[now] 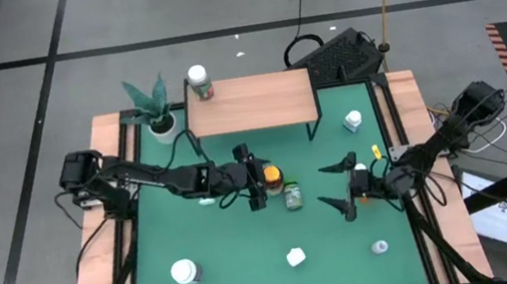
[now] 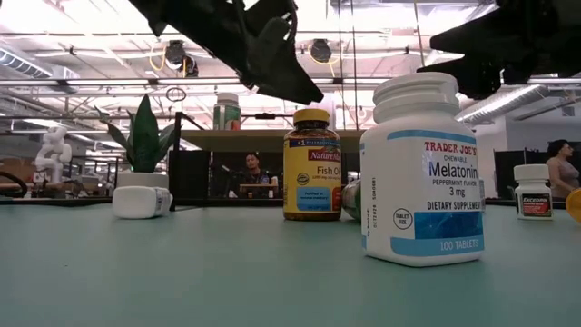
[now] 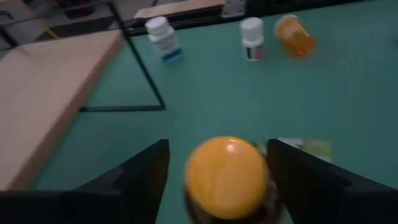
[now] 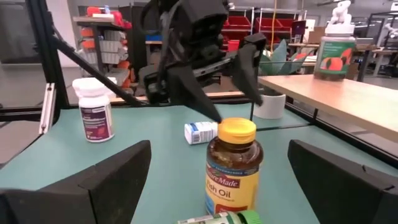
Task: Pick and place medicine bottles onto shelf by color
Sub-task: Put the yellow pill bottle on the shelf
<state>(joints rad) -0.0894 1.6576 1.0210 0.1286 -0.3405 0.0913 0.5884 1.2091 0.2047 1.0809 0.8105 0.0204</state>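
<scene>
- The fish oil bottle (image 4: pixel 231 165), amber with a yellow cap, is standing upright mid-table, in front of the shelf (image 1: pixel 250 102) and off its front edge.
- I'm hovering my left gripper (image 1: pixel 256 175) right above that cap. In my left wrist view the cap is sitting between my two fingers (image 3: pixel 140 174) with gaps on both sides, so I'm spread open around it and not gripping anything yet.
- To do this well, I'm thinking: drop lower so the pads meet the body below the cap, not the cap's rounded edge, then squeeze. It's a tall narrow bottle, so a high or off-centre pinch could tip it.
- Watch out: a green-capped bottle (image 1: pixel 293 196) is lying on its side just beside the fish oil. I'm guessing one finger could nudge it on the way down, so I'm wanting to keep my jaws lined up clear of it.
- My right gripper (image 1: pixel 348 189) is waiting near the table's right side, fingers wide apart and empty, facing the same bottle.
- On the shelf there's only one bottle (image 1: pixel 199 83) so far, white-capped, at the back left corner next to the plant (image 1: pixel 153 105).
- The rest are scattered: a Melatonin bottle (image 2: pixel 423 168) near the front, a white one (image 1: pixel 353 121) right of the shelf, an orange one (image 3: pixel 294 34) near my right gripper, plus a few more white ones.
- Lots of sorting left, I reckon.
</scene>
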